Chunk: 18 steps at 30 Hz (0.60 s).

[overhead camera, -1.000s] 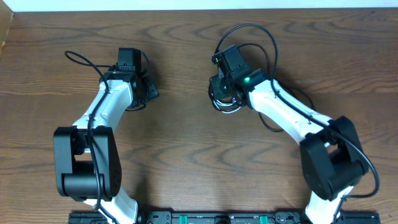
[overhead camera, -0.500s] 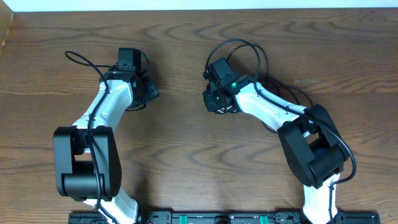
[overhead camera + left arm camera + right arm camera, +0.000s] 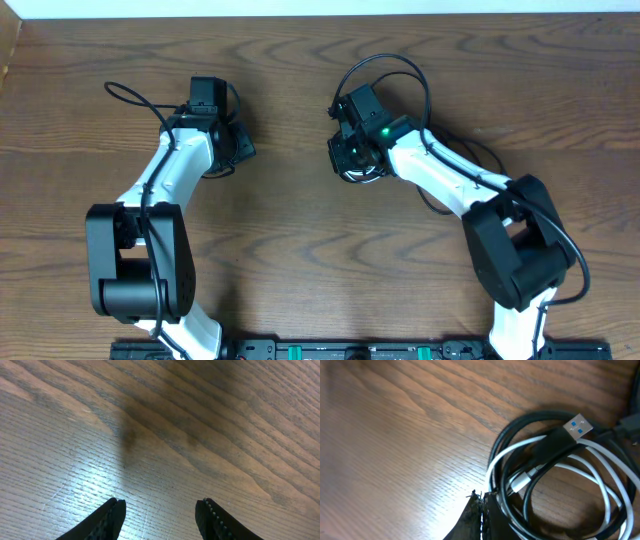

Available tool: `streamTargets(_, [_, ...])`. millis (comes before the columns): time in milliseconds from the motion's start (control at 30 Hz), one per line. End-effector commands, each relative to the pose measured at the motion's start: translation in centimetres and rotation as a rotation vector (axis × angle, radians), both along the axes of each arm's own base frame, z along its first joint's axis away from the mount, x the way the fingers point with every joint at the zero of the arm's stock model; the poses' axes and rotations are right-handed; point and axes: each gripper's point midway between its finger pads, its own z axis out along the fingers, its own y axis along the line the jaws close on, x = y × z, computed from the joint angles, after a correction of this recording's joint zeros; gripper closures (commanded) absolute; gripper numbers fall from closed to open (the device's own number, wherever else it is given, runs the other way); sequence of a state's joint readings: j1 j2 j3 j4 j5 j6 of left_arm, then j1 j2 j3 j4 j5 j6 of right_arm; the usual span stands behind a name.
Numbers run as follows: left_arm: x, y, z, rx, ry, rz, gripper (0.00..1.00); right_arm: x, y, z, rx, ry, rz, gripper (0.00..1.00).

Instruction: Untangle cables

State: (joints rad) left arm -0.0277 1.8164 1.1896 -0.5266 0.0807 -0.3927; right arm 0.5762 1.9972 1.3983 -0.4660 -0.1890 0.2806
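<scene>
**Hazards, largest first**

1. Whole bundle dragged. The black cable [image 3: 530, 416] and white cable [image 3: 520, 480] lie wound together as one coil on the counter [image 3: 300, 250]. The coil sits a little toward 1 o'clock from the counter's middle, beneath the right gripper [image 3: 481, 507]. We judge that a pull from here would slide the coil across the wood as a lump, or draw its loops tighter, because nothing pins its far side.

2. Empty nip. The right gripper is clenched at the coil's 9 o'clock rim, its tips meeting just beside the strands. From the wrist view we cannot tell whether a strand is caught between them or merely lies against them. If none is caught, a lift would bring up nothing.

3. Snagged plug. The USB plug [image 3: 577, 425] lies across the coil toward 1 o'clock. We expect it could hook a white loop once the strands start to slide.

**Poses**

4. Right arm [image 3: 440, 175]: it reaches from its base at 5 o'clock toward 12, with the wrist bent down over the coil.

5. Left arm [image 3: 170, 175]: it is folded from its base at 7 o'clock up to 10 o'clock, well apart from the coil.

6. Left gripper [image 3: 160, 515]: it is released, with its fingers spread over bare wood and nothing between them.
</scene>
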Motion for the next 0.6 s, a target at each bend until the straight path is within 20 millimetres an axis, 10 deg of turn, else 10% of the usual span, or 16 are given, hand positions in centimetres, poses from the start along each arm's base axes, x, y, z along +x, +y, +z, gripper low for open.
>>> streamTargets(0, [-0.3, 0.1, -0.5, 0.0, 0.017, -0.002, 0.5, 0.1, 0.8, 2.0, 0.051, -0.02, 0.021, 0.99])
streamTargets(133, [-0.3, 0.1, -0.5, 0.0, 0.017, -0.002, 0.5, -0.2, 1.1, 2.1, 0.067, -0.02, 0.059, 0.97])
streamTargets(200, [-0.3, 0.1, -0.5, 0.0, 0.017, -0.002, 0.5, 0.3, 0.3, 1.9, 0.028, -0.038, 0.035, 0.68])
streamTargets(567, [-0.3, 0.1, -0.6, 0.0, 0.017, -0.002, 0.5, -0.6, -1.0, 0.7, -0.091, -0.04, 0.083, 0.57])
